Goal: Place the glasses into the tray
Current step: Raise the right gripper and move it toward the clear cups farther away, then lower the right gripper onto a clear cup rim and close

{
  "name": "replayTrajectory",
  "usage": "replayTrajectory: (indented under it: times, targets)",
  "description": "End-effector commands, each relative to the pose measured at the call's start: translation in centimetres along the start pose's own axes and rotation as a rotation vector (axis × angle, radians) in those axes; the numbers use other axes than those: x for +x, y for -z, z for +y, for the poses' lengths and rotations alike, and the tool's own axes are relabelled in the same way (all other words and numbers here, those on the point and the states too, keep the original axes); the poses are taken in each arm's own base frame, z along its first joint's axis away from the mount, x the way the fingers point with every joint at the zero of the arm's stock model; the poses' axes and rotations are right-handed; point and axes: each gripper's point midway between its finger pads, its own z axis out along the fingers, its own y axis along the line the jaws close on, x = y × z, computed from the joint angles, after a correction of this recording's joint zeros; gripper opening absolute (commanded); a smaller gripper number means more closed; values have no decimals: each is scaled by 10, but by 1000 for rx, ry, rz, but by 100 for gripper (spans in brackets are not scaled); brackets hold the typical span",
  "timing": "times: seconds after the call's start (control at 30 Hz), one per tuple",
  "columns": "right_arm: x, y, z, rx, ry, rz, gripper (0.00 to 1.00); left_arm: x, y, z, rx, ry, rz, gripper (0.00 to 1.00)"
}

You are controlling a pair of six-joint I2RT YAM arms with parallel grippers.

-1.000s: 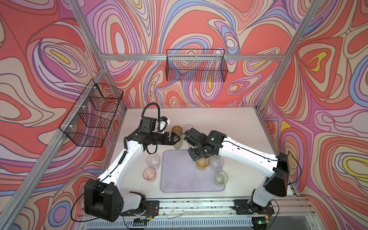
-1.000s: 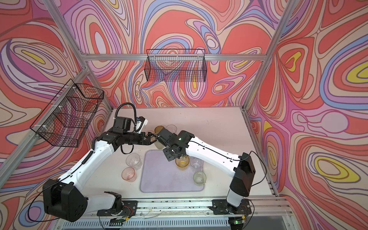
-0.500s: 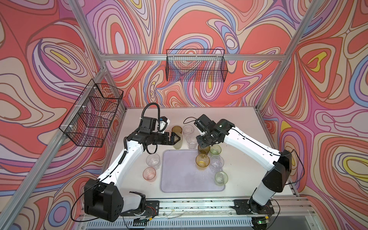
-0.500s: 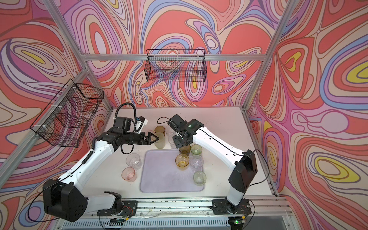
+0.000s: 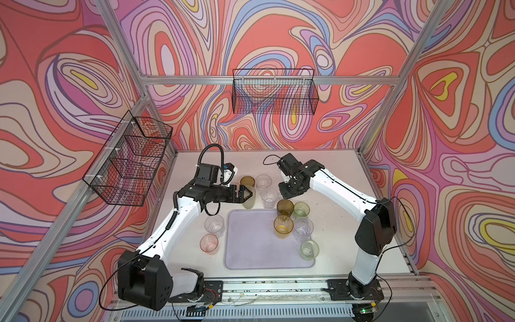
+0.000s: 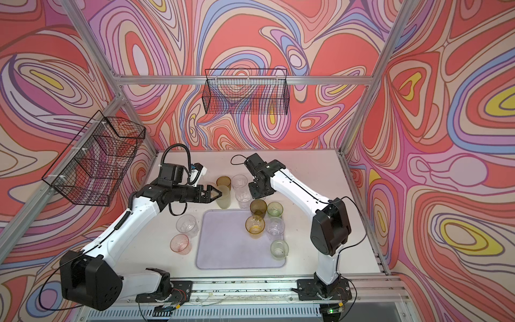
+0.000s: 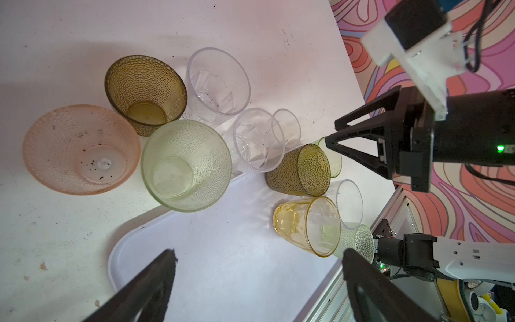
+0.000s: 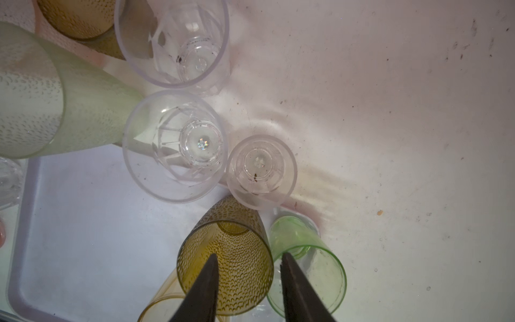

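The lilac tray [image 5: 250, 245] [image 6: 223, 248] lies at the table's front. Along its right side stand several glasses: olive-brown [image 5: 285, 207], green [image 5: 301, 209], amber [image 5: 283, 226], clear [image 5: 303, 228] and pale green [image 5: 309, 250]. My right gripper [image 5: 287, 193] [image 8: 249, 256] hangs just behind the olive-brown glass [image 8: 225, 267], partly open and holding nothing. My left gripper [image 5: 245, 192] [image 7: 259, 256] is wide open and empty beside a tall pale green glass [image 5: 249, 198] [image 7: 186, 166] behind the tray. More glasses stand on the table.
Behind the tray stand an olive-brown glass [image 5: 247, 181] and two clear ones [image 5: 263, 181] [image 5: 269, 196]. Left of it are a clear glass [image 5: 214, 224] and a pink one [image 5: 209, 243]. Black wire baskets [image 5: 274, 92] [image 5: 131, 161] hang on the walls.
My right gripper has drawn back from over the amber glass in the tray to the tray's far edge, uncovering the olive-brown and green glasses. The left arm has not moved.
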Motion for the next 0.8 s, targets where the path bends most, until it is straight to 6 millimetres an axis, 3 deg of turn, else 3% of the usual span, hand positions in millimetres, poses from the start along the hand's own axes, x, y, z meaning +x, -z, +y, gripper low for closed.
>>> replayTrajectory:
  times: [0.0,0.27,0.77]
  targets:
    - [-15,-7,-4,-11,-6,-26,39,-1,0,1,-7,-13,-6,96]
    - [-23,-31,-27,13,-35,-2,38,0,0,1,-10,-16,-6,96]
    - [-27,-68,-42,2,-76,37,36,-1,0,0,-4,-14,-7,96]
